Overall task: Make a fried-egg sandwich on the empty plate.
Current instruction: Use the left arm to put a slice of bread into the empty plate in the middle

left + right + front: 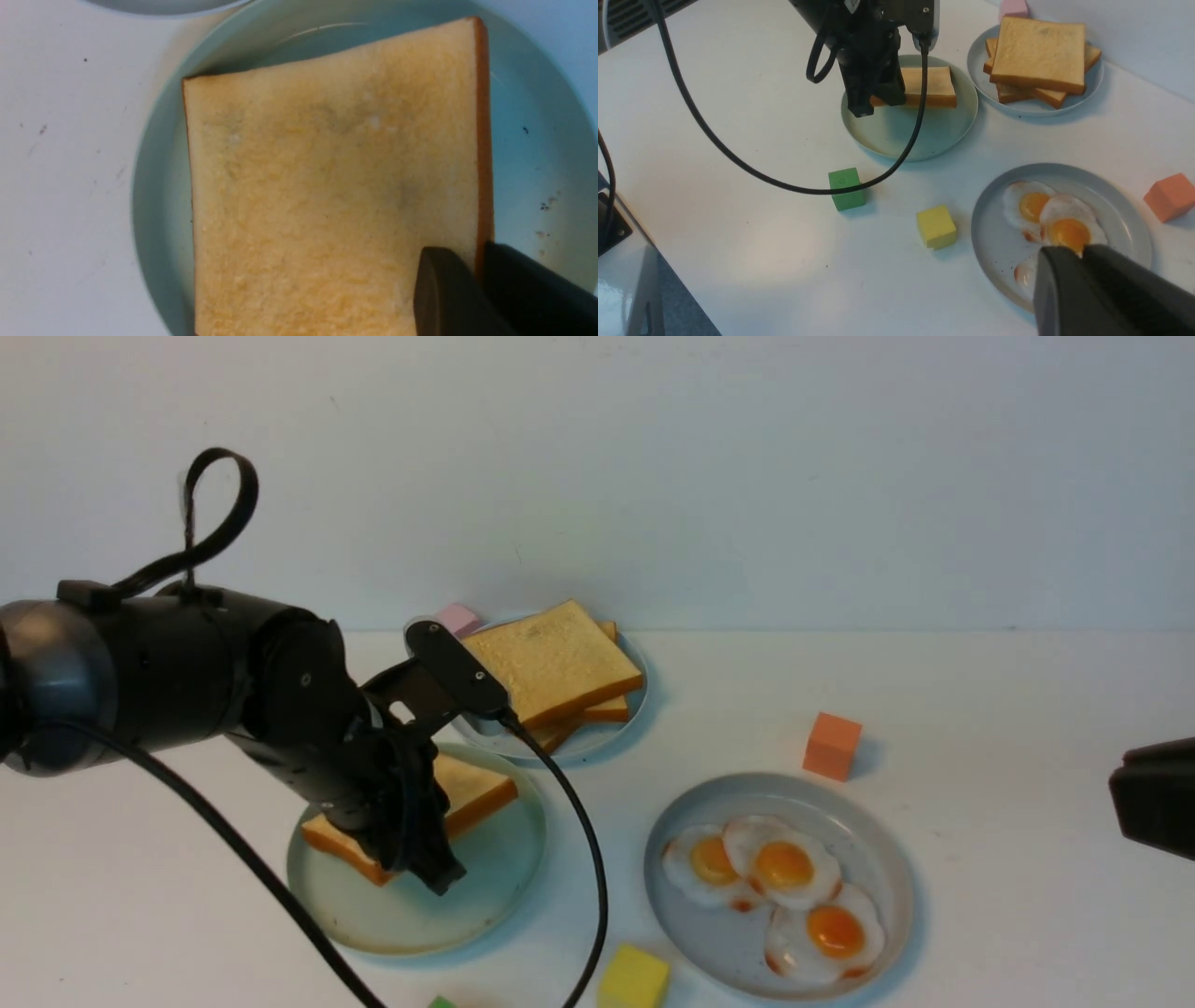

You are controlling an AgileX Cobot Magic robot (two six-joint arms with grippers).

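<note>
One bread slice (327, 186) lay on the empty plate (485, 887), toward its far left part, so the fried-egg sandwich was only begun: no egg was on it and no second slice. The left claw (479, 275) stood at one crust edge of this slice, with one finger over the top face and the other just outside the crust. I could not tell whether it pressed the bread or stood loose around it. The right claw (1083, 254) hung high to the right of the grey plate (878, 859) with its fingers together and nothing between them.

Three fried eggs (782, 865) lay on that grey plate, partly overlapping. In my judgement an egg would be light, thin and rather soft, perhaps a little slippery on the smooth plate. The best place to take it seemed to be the white margin of the egg lying on top, with one finger slid under the rim, not on the yolk. A careless grip could drag a neighbour egg along.

The toast stack (551, 663) on the blue plate (607, 737) looked light and fairly stiff. Its top slice overhung the others, so one free crust edge should be easy to pinch.
</note>
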